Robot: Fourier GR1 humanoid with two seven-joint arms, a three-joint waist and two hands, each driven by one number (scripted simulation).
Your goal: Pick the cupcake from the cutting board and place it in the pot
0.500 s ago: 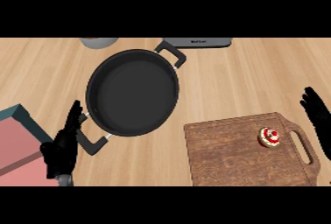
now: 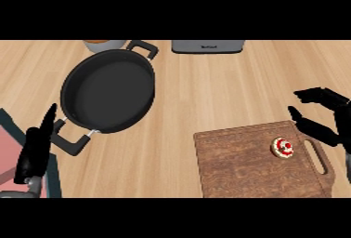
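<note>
Although the small lettering on the grey appliance (image 2: 208,46) at twelve o'clock is visible, it is too fine to read with certainty. The cupcake (image 2: 284,147), white with red topping, sits on the wooden cutting board (image 2: 240,167) at about four o'clock, close to the board's handle slot. The black pot (image 2: 107,91) lies at ten o'clock, well apart from the board, one handle toward the top edge and one toward the lower left. Behind it a grey cup (image 2: 104,44) shows partly.

The right hand (image 2: 322,121) at three o'clock hovers above the board's far corner, thumb and fingers spread apart in an open curl, holding nothing. Compared with half a second ago, it has come inward from the edge toward the cupcake. The left hand (image 2: 37,148) at eight o'clock has moved left together with the pot, fingers straight, beside the pot's near handle. A pink object (image 2: 8,153) shows at the left edge.
</note>
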